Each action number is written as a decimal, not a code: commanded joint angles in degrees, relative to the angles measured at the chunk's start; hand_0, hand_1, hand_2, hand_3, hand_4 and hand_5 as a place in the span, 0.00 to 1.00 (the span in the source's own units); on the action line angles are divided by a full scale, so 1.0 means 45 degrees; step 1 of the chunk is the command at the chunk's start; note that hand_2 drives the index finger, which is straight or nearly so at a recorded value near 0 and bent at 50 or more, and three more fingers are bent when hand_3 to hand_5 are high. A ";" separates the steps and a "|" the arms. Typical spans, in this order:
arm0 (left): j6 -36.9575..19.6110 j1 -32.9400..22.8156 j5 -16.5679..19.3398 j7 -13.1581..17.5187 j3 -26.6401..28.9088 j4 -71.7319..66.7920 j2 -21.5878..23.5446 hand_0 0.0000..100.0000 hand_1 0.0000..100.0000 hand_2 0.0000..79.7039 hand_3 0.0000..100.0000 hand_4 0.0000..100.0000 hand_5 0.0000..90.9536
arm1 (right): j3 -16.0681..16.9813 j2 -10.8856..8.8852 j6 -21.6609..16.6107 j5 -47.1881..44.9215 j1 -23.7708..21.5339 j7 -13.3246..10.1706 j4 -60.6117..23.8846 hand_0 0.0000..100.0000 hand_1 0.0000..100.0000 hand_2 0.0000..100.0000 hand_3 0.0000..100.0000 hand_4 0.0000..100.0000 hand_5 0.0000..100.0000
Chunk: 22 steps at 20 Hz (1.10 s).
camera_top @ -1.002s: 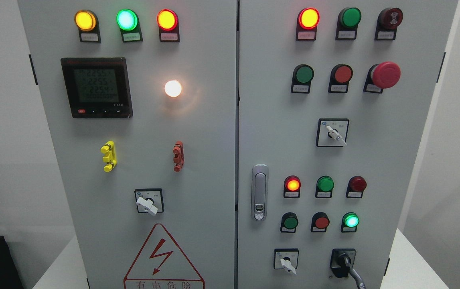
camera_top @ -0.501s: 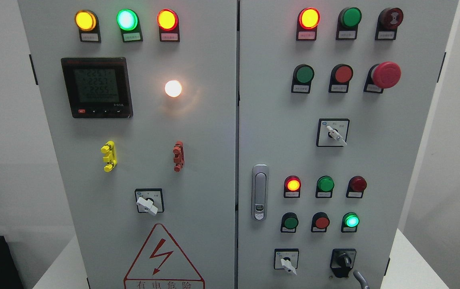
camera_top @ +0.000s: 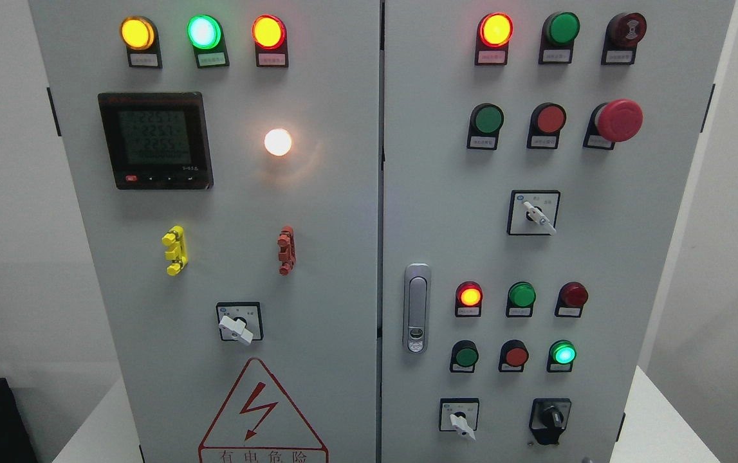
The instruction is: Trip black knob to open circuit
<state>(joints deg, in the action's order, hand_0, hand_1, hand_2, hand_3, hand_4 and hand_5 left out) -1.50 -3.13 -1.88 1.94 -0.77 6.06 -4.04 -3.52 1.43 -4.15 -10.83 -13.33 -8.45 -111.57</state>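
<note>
Black rotary knob (camera_top: 551, 419) at the lower right corner of the right cabinet door (camera_top: 632, 257), just right of a white selector switch (camera_top: 459, 418) and below a lit green lamp (camera_top: 562, 354). Its raised pointer bar stands about upright. Judged rigid, panel-fixed and spring-detented, it should resist and then snap over; the best hold is a pinch across the bar's 2 flat sides. Neither robot hand is in view, so neither's state can be told.
</note>
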 commanded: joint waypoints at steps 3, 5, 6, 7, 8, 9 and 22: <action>-0.0019 0.0031 -0.0031 -0.0002 0.0016 0.0002 -0.0020 0.12 0.39 0.00 0.00 0.00 0.00 | 0.0060 0.0072 -0.0307 -0.0035 -0.0493 -0.0036 -0.0558 0.09 0.18 0.01 1.00 0.93 0.86; -0.0038 0.0031 -0.0031 -0.0002 0.0016 0.0002 -0.0020 0.12 0.39 0.00 0.00 0.00 0.00 | 0.0060 0.0092 -0.0326 -0.0016 -0.0591 -0.0056 -0.0578 0.09 0.18 0.00 1.00 0.87 0.79; -0.0038 0.0051 -0.0031 -0.0002 0.0016 0.0002 -0.0020 0.12 0.39 0.00 0.00 0.00 0.00 | 0.0060 0.0092 -0.0327 -0.0035 -0.0611 -0.0056 -0.0597 0.09 0.18 0.00 1.00 0.84 0.74; -0.0038 0.0051 -0.0031 -0.0002 0.0016 0.0002 -0.0020 0.12 0.39 0.00 0.00 0.00 0.00 | 0.0060 0.0092 -0.0365 -0.0016 -0.0630 -0.0056 -0.0636 0.09 0.18 0.00 0.95 0.77 0.65; -0.0038 0.0051 -0.0031 -0.0002 0.0016 0.0002 -0.0020 0.12 0.39 0.00 0.00 0.00 0.00 | 0.0060 0.0092 -0.0443 -0.0035 -0.0688 -0.0037 -0.0637 0.09 0.18 0.00 0.91 0.72 0.59; -0.0038 0.0032 -0.0031 -0.0002 0.0016 0.0002 -0.0020 0.12 0.39 0.00 0.00 0.00 0.00 | 0.0041 0.0092 -0.0521 -0.0035 -0.0747 -0.0017 -0.0656 0.09 0.18 0.00 0.84 0.65 0.54; -0.0038 0.0051 -0.0031 -0.0002 0.0016 0.0002 -0.0020 0.12 0.39 0.00 0.00 0.00 0.00 | 0.0002 0.0190 -0.0776 -0.0016 -0.1079 0.0159 -0.0793 0.03 0.13 0.00 0.03 0.00 0.00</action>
<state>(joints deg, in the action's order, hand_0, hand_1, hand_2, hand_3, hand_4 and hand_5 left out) -1.50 -3.13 -1.88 1.94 -0.77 6.06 -4.04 -3.59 2.13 -6.80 -10.84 -18.08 -8.15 -113.45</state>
